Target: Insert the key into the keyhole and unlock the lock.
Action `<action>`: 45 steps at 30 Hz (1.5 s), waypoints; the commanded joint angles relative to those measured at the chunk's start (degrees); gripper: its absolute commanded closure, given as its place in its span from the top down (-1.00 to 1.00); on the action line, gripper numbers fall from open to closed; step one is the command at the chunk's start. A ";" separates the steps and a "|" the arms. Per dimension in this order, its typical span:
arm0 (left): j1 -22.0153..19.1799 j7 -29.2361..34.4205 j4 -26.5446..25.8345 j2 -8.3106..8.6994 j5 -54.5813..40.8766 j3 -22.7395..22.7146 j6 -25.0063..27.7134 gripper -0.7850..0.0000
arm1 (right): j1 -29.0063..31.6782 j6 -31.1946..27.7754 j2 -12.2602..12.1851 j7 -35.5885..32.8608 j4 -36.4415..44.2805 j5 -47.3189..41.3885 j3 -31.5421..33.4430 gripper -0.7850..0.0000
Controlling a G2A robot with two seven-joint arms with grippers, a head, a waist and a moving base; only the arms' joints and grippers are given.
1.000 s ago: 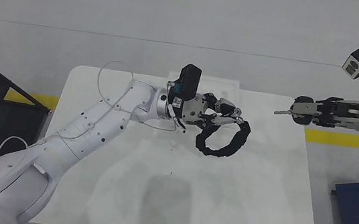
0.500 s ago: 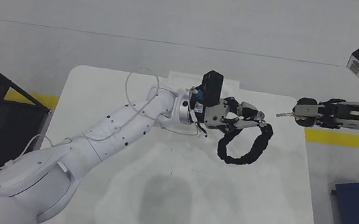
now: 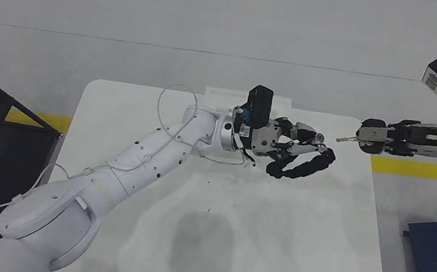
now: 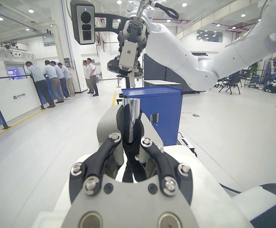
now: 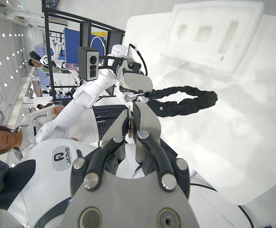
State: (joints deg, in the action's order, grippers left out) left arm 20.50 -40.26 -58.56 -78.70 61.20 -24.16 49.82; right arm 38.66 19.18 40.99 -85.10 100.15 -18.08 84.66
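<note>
Top view | white table (image 3: pixel 312 246) bearing foam tray (image 5: pixel 215 32); grey floor (image 3: pixel 216 21), yellow stripe (image 3: pixel 419 170) | left gripper (image 3: pixel 305 136) pinching lock (image 3: pixel 307 166) | right gripper (image 3: pixel 360 137) pinching key (image 3: pixel 345 138), near lock, apart

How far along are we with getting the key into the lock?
Done: both pickups. The left gripper is shut on the lock, and the right gripper is shut on the key. In hand: alignment, with the key tip pointing at the lock's chrome end across an open gap in the top view. Remaining: close that gap, insert the key, then turn it to unlock.
</note>
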 commanded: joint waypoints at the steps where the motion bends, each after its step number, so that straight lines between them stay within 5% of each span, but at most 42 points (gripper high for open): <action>1: 0.00 0.00 0.00 0.00 0.00 0.00 0.00 -1.00 | 0.00 0.00 0.00 0.00 0.00 0.00 0.00 -1.00; 11: 0.00 0.00 0.00 0.00 0.00 0.00 0.00 -1.00 | 0.38 -0.04 0.00 0.78 0.19 0.21 -0.12 -1.00; 18: 2.64 6.64 -3.57 -0.08 -0.65 -2.62 -4.61 -1.00 | -0.67 1.46 -1.99 1.46 4.02 5.25 -3.15 -1.00; 35: 7.92 10.71 -4.92 -2.68 2.83 -4.94 -14.83 -1.00 | -13.79 5.37 -14.02 5.34 7.89 1.21 -18.25 -1.00; 45: 8.53 10.40 -4.51 -4.67 5.78 -5.15 -17.14 -1.00 | -22.69 7.60 -18.80 7.59 8.45 -1.19 -28.11 -1.00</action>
State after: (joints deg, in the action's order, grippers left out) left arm 29.00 -29.75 -63.17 -83.19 66.75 -29.24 33.03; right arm 16.61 26.44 22.47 -77.85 108.49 -18.90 57.41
